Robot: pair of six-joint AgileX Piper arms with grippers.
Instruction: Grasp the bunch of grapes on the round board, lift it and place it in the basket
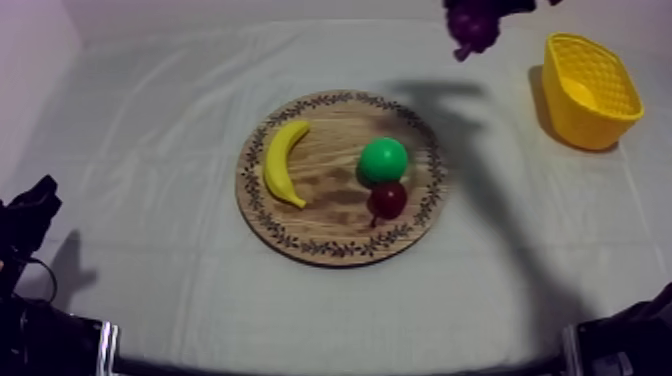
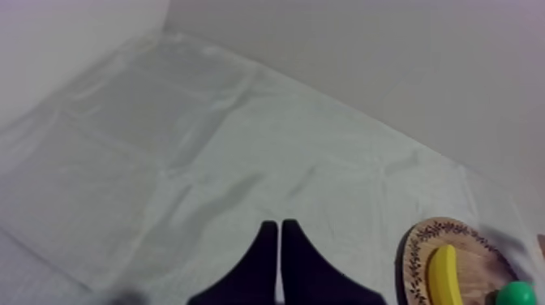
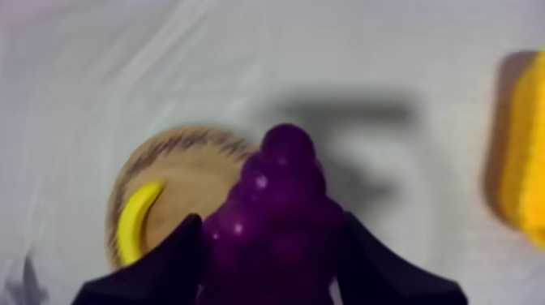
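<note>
Near left, the left jaws sit low by the counter [image 1: 150,300] edge, pressed together on nothing. Mid-counter, the wooden board [image 1: 330,215] carries the small red fruit [image 1: 388,198], a green fruit [image 1: 384,158] touching it, and the banana [image 1: 282,160] apart. Farther back, the right jaws pinch the bunch of grapes [image 1: 475,25], up in the air between board and yellow basket [image 1: 590,90].

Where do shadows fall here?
Top view: a dark shadow crosses the wooden board at its right rim and the cloth toward the lower right; the yellow basket shades the cloth at its left. Right wrist view: a shadow lies on the cloth beyond the bunch of grapes.
</note>
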